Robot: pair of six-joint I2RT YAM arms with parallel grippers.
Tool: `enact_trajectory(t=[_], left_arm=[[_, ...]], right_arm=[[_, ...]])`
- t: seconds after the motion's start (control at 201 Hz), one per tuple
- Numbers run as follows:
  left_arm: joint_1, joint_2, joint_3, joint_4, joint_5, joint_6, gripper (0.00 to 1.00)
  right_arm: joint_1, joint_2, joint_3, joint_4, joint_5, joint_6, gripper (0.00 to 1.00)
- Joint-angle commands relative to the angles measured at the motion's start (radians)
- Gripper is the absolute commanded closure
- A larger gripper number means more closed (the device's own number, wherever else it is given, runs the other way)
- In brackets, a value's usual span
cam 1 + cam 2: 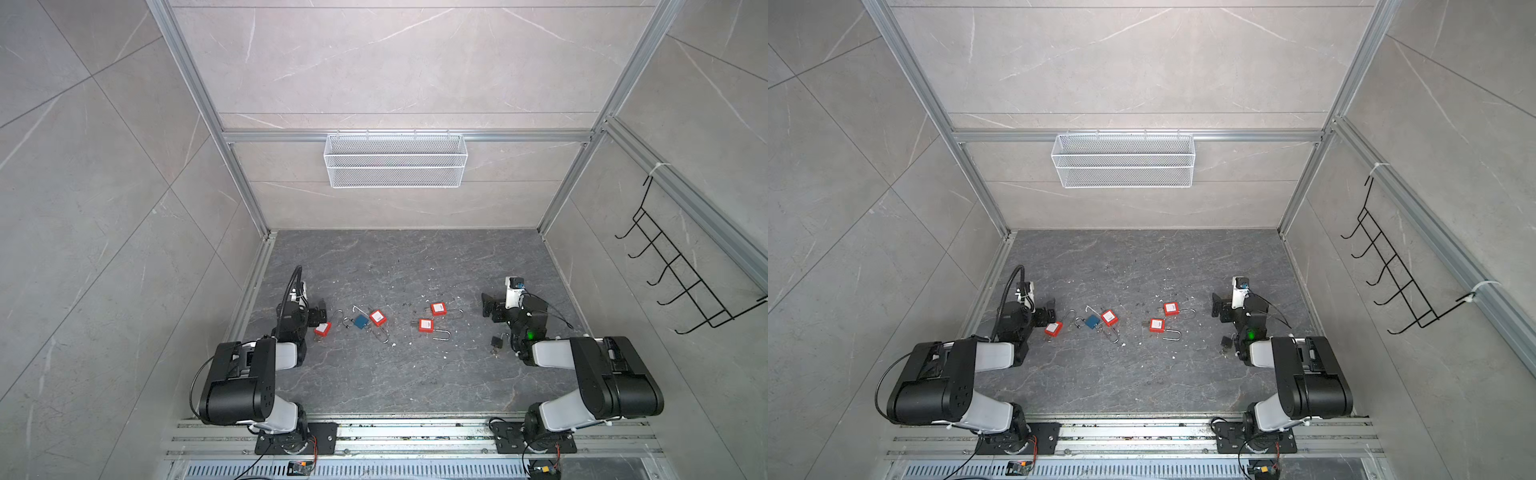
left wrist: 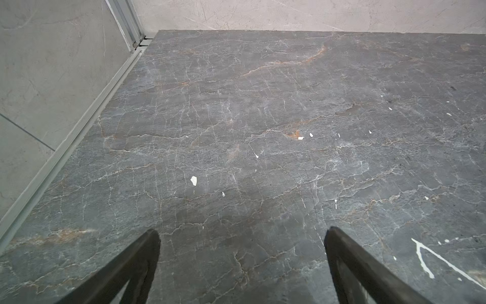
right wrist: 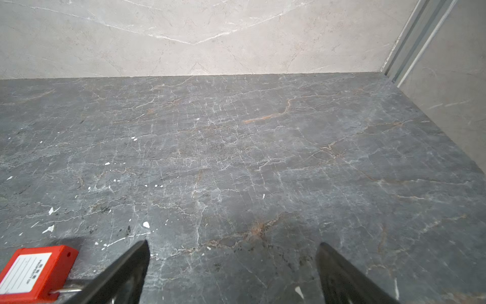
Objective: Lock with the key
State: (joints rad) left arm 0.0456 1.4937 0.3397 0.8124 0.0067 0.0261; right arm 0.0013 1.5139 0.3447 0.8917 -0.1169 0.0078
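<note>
Several red padlocks lie on the dark stone table: one (image 1: 322, 329) by my left gripper (image 1: 321, 311), one (image 1: 377, 318) beside a blue padlock (image 1: 360, 322), and two (image 1: 438, 308) (image 1: 426, 325) right of the middle. All have long steel shackles. A small metal stub that may be a key (image 1: 414, 322) sticks out of one red body; it is too small to be sure. My right gripper (image 1: 488, 306) hovers right of them. Both grippers are open and empty in the wrist views (image 2: 242, 231) (image 3: 234, 244). One red padlock (image 3: 34, 273) lies just outside the right gripper's finger.
A black padlock (image 1: 496, 343) lies close under the right arm. A white mesh basket (image 1: 395, 160) hangs on the back wall and a black hook rack (image 1: 681, 266) on the right wall. White flecks dot the table (image 1: 374, 374). Aluminium rails edge both sides.
</note>
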Motion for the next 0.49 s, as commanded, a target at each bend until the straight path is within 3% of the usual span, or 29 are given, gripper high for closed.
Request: enact_trajectory(t=[0.0, 0.488], left_arm=[[0.006, 0.000, 0.018, 0.031, 0.013, -0.003, 0.00], [0.015, 0.003, 0.028, 0.017, 0.027, -0.009, 0.00]], right_arm=[[0.003, -0.001, 0.002, 0.016, 0.013, 0.011, 0.01], [0.004, 0.000, 0.004, 0.011, 0.014, 0.015, 0.01]])
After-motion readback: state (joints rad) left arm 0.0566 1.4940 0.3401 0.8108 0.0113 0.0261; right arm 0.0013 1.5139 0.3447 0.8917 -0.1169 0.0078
